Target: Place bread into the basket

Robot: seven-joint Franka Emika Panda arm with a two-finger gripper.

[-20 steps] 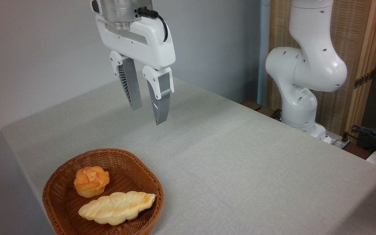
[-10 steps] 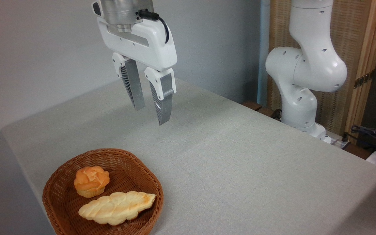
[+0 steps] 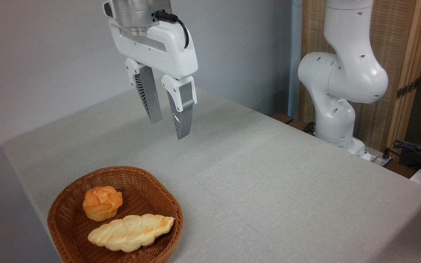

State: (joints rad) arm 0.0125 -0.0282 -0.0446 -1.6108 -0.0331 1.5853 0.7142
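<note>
Here, bread (image 3: 131, 232) in basket (image 3: 68, 223), lying left-right, right tip raised

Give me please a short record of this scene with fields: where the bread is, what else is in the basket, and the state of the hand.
bread: lies inside the basket, near its front rim
basket: on the table, near its left front corner
other content: small round orange bun behind the bread
hand: open, empty, high above the table behind the basket
task state: bread is in the basket
</note>
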